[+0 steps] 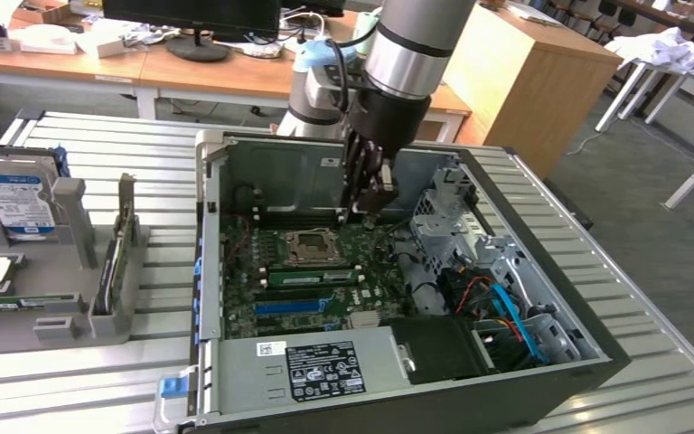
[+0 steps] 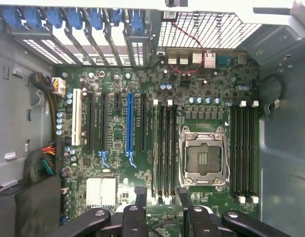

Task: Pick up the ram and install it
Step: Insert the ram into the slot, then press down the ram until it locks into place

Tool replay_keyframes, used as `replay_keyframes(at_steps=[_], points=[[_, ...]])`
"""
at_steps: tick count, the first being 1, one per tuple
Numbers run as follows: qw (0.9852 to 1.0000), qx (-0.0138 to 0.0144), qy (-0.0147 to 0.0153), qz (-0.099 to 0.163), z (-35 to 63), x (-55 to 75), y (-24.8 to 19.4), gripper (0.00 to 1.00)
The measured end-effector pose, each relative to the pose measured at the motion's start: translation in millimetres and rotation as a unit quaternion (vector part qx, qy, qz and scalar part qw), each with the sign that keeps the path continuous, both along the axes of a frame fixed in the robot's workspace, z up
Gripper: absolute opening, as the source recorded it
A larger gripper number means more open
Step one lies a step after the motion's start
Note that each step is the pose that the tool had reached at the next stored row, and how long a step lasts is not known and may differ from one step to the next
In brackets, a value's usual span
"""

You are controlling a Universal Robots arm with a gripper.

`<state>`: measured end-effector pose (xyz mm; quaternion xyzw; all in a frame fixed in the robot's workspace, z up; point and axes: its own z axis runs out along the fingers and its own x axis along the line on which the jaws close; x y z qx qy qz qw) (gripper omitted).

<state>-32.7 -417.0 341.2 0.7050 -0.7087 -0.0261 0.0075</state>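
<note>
I see the gripper (image 1: 371,208) at about the rim of the open computer case (image 1: 564,362), hovering high over the motherboard (image 1: 245,294). In the wrist view the gripper (image 2: 162,193) has its fingers half open and holds nothing. They straddle the bank of black memory slots (image 2: 164,148) beside the CPU socket (image 2: 202,155). The ram (image 1: 311,275) appears to stand on edge in those slots, well below the gripper, apart from the fingers.

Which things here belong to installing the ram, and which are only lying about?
For the job: thin green ram stick in the grey plastic rack; long black motherboard slots; open black gripper.
Lying about: blue-labelled silver hard drive; black monitor; light wooden cabinet.
</note>
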Motion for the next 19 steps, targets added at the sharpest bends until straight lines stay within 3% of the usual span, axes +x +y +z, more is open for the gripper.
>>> replay_keyframes(at_steps=[3,19], points=[[1.0,0.0,0.0,0.0,4.8,0.0,0.0,0.37],[1.0,0.0,0.0,0.0,4.8,0.0,0.0,0.35]])
